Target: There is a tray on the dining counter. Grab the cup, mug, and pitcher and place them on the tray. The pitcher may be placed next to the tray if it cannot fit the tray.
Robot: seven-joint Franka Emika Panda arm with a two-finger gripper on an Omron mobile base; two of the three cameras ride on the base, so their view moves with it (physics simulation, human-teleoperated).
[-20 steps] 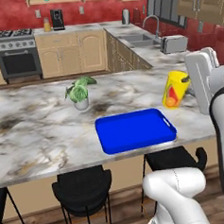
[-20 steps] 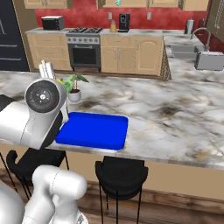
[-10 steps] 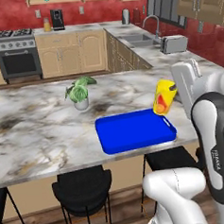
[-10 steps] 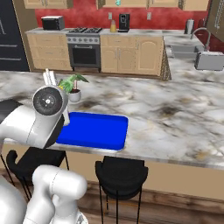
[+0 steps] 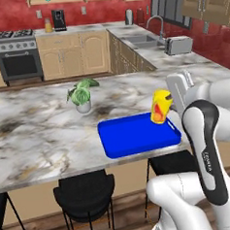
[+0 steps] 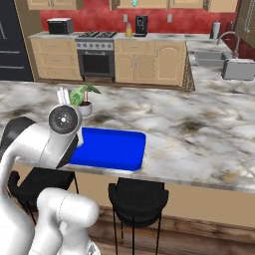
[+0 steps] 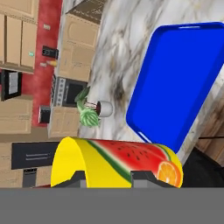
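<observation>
While the arm is reaching in from the near side of the dining counter [image 5: 36, 137], the cup [image 5: 160, 106] is hanging in the gripper [image 7: 106, 176] above the tray's right end, close to its far right corner. In the left base view the cup is standing roughly upright, long axis near vertical, leaning slightly. Whether it is touching the tray floor or sitting just above it, cannot tell. In the hand view the cup [image 7: 118, 163] is lying across the picture, one end to the left, the end with the orange-slice print to the right.

The gripper is pinching the cup: jaws drawn in narrow, the two dark fingertips [image 7: 76, 178] pressing against the yellow wall on either side.

The tray [image 5: 138, 135] is lying flat near the counter's front edge, long axis running along that edge, its blue floor bare. The tray [image 6: 112, 147] is also showing in the right base view, partly behind the arm.

A small potted plant [image 5: 81, 95] is standing on the counter beyond the tray's far left corner, well apart from the cup.
</observation>
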